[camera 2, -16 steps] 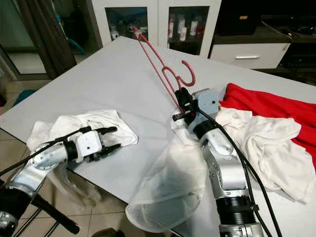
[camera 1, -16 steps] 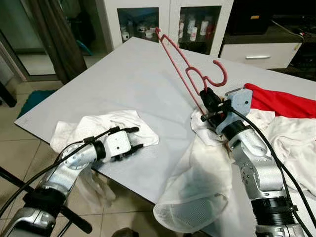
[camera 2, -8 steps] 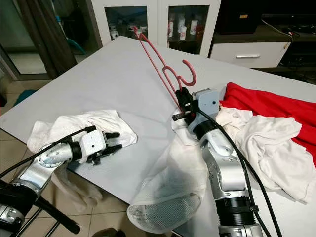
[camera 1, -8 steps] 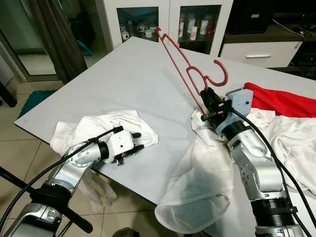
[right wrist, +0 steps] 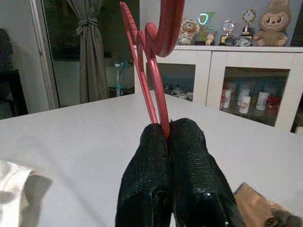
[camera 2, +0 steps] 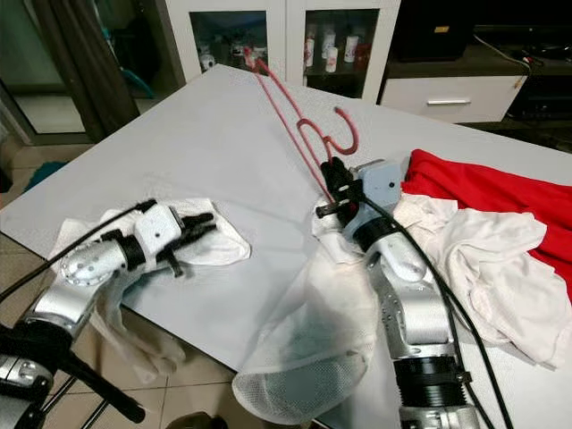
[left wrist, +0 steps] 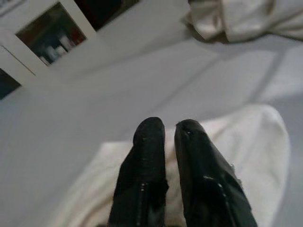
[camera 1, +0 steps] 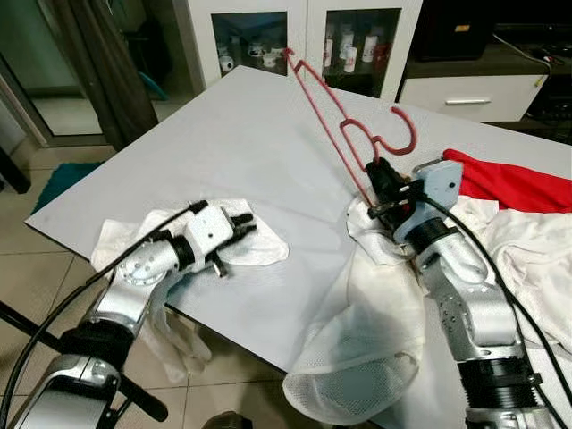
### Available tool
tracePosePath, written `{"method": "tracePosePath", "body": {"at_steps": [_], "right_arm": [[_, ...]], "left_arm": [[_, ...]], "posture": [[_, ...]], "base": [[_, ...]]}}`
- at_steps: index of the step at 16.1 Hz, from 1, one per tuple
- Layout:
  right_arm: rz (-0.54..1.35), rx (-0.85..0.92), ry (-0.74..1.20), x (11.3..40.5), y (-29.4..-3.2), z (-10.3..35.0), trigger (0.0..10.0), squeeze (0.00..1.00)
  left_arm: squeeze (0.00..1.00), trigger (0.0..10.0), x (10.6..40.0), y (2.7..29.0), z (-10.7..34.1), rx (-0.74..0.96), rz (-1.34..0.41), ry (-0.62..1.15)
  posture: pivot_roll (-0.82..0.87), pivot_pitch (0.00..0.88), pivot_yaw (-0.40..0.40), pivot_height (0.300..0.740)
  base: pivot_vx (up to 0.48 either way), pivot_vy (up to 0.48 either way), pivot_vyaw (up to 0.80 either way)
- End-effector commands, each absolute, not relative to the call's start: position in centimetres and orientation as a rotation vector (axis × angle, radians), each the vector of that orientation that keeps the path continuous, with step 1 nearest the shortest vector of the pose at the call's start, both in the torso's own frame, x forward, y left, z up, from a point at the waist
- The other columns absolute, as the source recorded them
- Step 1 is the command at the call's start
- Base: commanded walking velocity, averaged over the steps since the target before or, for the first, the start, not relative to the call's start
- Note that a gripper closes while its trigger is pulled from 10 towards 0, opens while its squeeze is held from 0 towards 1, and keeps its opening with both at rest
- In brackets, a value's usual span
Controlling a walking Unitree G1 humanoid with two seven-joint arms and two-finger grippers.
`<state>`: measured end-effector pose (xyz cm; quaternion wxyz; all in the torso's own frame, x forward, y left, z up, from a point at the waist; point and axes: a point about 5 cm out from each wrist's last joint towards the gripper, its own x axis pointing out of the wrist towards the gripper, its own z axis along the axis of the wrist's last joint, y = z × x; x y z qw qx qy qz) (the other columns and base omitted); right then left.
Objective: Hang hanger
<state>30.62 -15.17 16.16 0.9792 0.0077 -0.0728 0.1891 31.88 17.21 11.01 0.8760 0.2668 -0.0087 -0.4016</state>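
Note:
A red hanger [camera 1: 344,134] stands tilted above the grey table [camera 1: 223,134], its hook [camera 1: 402,138] pointing up. My right gripper [camera 1: 375,177] is shut on the hanger near the base of its hook; the right wrist view has the hanger [right wrist: 152,56] rising from between the shut fingers [right wrist: 182,156]. A white garment [camera 1: 375,331] hangs from below that gripper over the table's front edge. My left gripper [camera 1: 243,223] hovers over a crumpled white cloth [camera 1: 268,248] near the table's left front corner. Its fingers [left wrist: 149,151] are nearly shut with nothing seen between them.
A red cloth [camera 1: 509,183] and more white laundry [camera 1: 536,250] lie on the table's right side. White glass-door cabinets [camera 1: 304,36] stand behind the table, with a dark curtain [camera 1: 98,63] at the left. Tiled floor [camera 1: 36,259] lies below the front edge.
My left gripper has lifted and moved forward over the white cloth, and its fingers have nearly closed. The right gripper and the hanger have barely shifted.

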Motion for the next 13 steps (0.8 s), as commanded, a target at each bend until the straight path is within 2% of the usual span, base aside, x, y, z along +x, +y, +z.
{"method": "tracePosePath", "body": {"at_steps": [1,3,5,6,7,8,10,11,12,13], "right_arm": [[0.348,0.021,-0.090,30.7,-16.2,15.2,10.0,0.00],[0.332,0.011,-0.093,30.9,-16.8,15.5,10.0,0.00],[0.330,0.010,-0.093,30.9,-17.0,15.5,10.0,0.00],[0.332,0.011,-0.092,30.8,-16.8,15.4,10.0,0.00],[0.335,0.013,-0.088,30.7,-16.7,15.3,10.0,0.00],[0.338,0.015,-0.084,30.6,-16.5,15.1,10.0,0.00],[0.344,0.016,-0.082,30.6,-16.4,15.1,10.0,0.00],[0.345,0.017,-0.082,30.6,-16.4,15.1,10.0,0.00],[0.345,0.018,-0.082,30.6,-16.4,15.1,10.0,0.00],[0.345,0.018,-0.082,30.6,-16.4,15.1,10.0,0.00]], "left_arm": [[0.00,0.0,32.2,17.6,11.5,0.542,-0.814,-0.032],[0.00,0.0,31.7,17.7,10.7,0.591,-0.914,0.042],[0.00,0.0,31.5,17.7,10.5,0.621,-0.929,0.044],[0.00,10.0,31.3,17.7,10.5,0.624,-0.926,0.037],[0.16,10.0,31.3,17.7,10.6,0.629,-0.924,0.033],[0.59,10.0,31.3,17.7,10.7,0.643,-0.919,0.026],[0.62,10.0,31.1,17.6,10.9,0.650,-0.925,0.014],[0.73,10.0,30.8,17.5,11.0,0.647,-0.936,0.012],[1.00,10.0,30.4,17.5,11.1,0.641,-0.962,0.014],[1.00,10.0,29.8,17.5,11.0,0.638,-0.990,0.024]], "posture": [[-0.02,0.035,0.054,0.740],[-0.02,0.035,0.054,0.740],[-0.03,0.033,0.054,0.740],[-0.03,0.035,0.055,0.740],[-0.03,0.036,0.055,0.740],[-0.03,0.037,0.055,0.740],[-0.03,0.038,0.055,0.740],[-0.03,0.038,0.055,0.740],[-0.03,0.038,0.056,0.740],[-0.02,0.039,0.057,0.740]], "base": [[0.000,0.000,0.00],[0.000,0.000,0.00],[0.000,0.000,0.00],[0.000,0.000,0.00],[0.000,0.000,0.00],[0.000,0.000,0.00],[0.000,0.000,0.00],[0.000,0.000,0.00],[0.000,0.000,0.00],[0.000,0.000,0.00]]}}
